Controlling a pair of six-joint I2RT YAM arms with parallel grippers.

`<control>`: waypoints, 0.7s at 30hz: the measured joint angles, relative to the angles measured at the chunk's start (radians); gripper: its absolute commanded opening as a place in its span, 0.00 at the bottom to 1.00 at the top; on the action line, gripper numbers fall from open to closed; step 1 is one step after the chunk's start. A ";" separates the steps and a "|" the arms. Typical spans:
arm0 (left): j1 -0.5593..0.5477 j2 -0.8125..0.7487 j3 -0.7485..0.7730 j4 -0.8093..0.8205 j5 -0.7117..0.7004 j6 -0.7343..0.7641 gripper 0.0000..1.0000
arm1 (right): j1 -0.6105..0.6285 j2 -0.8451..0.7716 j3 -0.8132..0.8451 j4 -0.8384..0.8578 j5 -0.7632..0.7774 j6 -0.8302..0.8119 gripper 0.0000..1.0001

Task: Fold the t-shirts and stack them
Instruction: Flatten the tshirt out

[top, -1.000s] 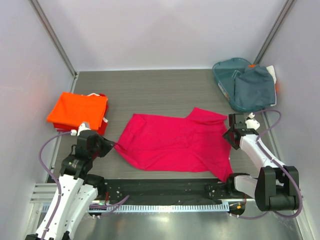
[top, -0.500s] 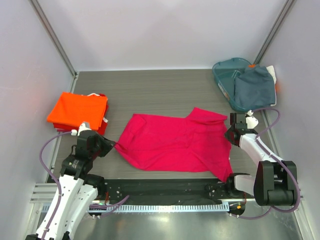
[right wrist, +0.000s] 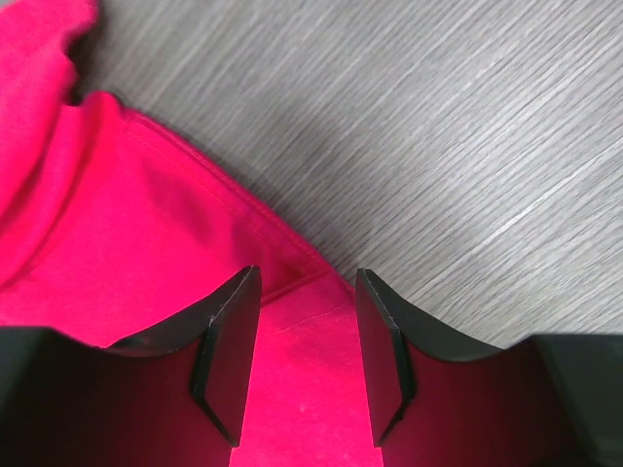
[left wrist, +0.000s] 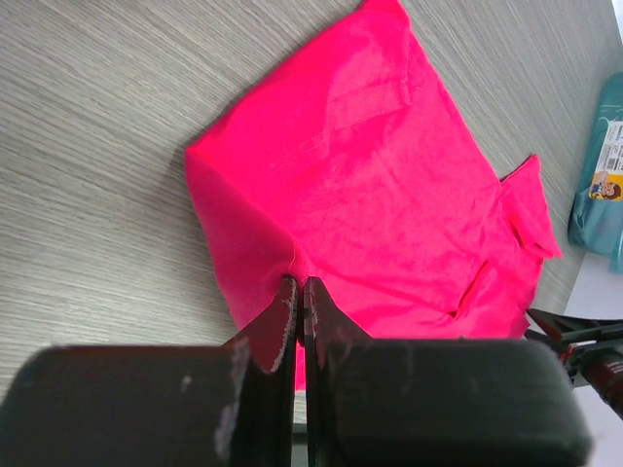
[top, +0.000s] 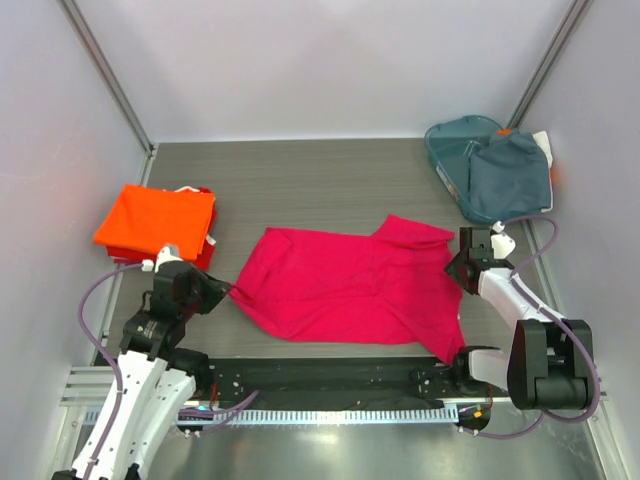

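The orange tee (top: 155, 222) lies folded on the table (top: 320, 180), a little past the left claw (left wrist: 300, 289) and off to its left. The left claw is pressed tight together and pinches the left edge of the pink tee (top: 350, 285). The pink tee lies spread out on the table, from the left claw across to the right claw (right wrist: 305, 284). The right claw is spread apart. Its two fingers (right wrist: 229, 350) sit low over the right edge of the pink tee, and the cloth runs between them. I cannot tell if they touch it. A grey-blue tee (top: 510, 178) lies past the right claw. It hangs over the edge of the basket (top: 450, 150) in the far right corner.
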 measured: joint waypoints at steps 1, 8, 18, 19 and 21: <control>0.000 -0.001 0.000 0.000 0.000 0.000 0.00 | 0.000 0.008 -0.001 0.000 0.000 -0.001 0.50; 0.000 -0.003 -0.001 -0.002 0.000 -0.001 0.00 | 0.000 0.031 -0.001 0.005 -0.006 -0.010 0.01; 0.000 0.002 0.000 -0.003 0.000 0.000 0.00 | 0.000 -0.089 0.057 -0.084 -0.007 -0.020 0.01; 0.000 0.017 0.003 -0.003 0.000 0.000 0.00 | 0.000 -0.103 0.077 -0.094 -0.008 -0.023 0.01; 0.000 0.061 0.021 -0.010 -0.001 0.000 0.00 | 0.000 -0.134 0.131 -0.116 -0.020 -0.034 0.01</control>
